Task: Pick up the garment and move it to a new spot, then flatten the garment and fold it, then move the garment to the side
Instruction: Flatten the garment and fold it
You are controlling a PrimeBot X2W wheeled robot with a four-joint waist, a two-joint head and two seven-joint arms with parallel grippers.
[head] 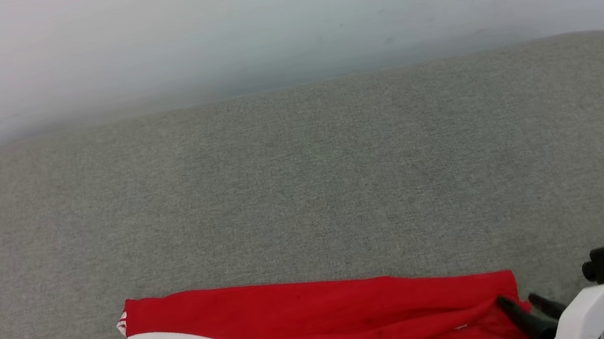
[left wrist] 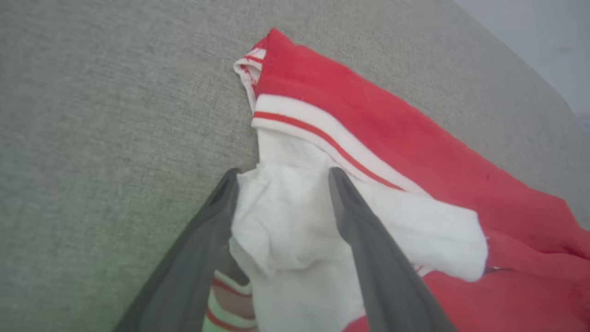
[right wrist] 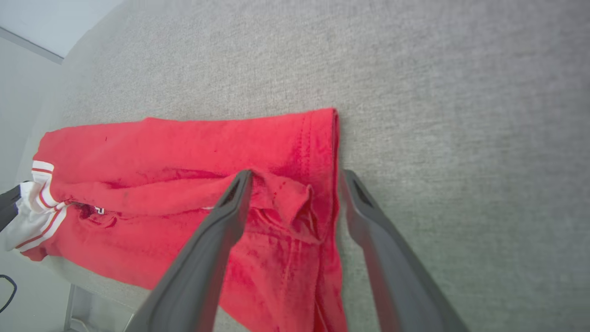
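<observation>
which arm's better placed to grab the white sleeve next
Left. The left gripper has open fingers straddling the white sleeve of the garment; the right gripper is at its opposite red hem.

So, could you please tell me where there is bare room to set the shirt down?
Beyond the red shirt, the grey fabric surface is bare across its width up to the wall. The near edge is crowded: the left tool and right tool straddle the shirt's ends.
</observation>
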